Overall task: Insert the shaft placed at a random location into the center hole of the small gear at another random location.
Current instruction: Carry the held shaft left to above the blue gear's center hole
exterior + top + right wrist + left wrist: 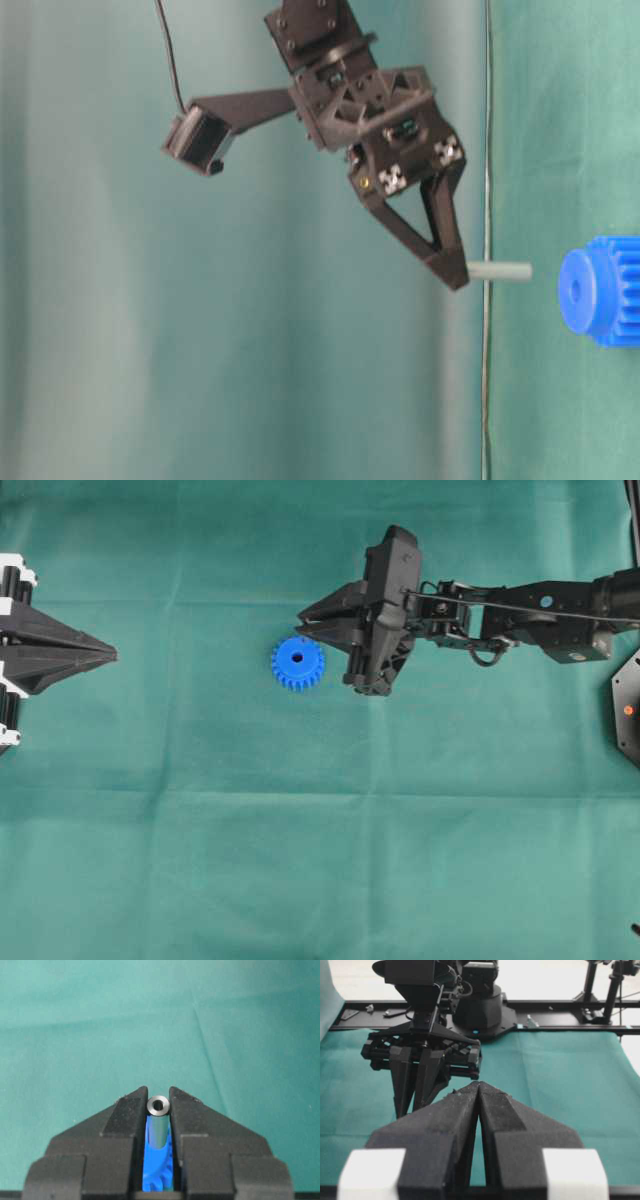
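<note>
the right gripper (158, 1107) is clamped on the shaft (158, 1122), its fingers pinching the pin so it points down at the green cloth (300, 830); so the pick-up looks done. in the overhead view the small gear (297, 663) lies flat just at 6 o'clock of that gripper's tips, its center hole (297, 659) open and empty. the table-level view shows the shaft's free end clear of the gear, apart from it. what is left, by my reading: line the pin over the hole and push it in. the left gripper (108, 656) sits pressed together, holding nothing, far off at 9 o'clock
</note>
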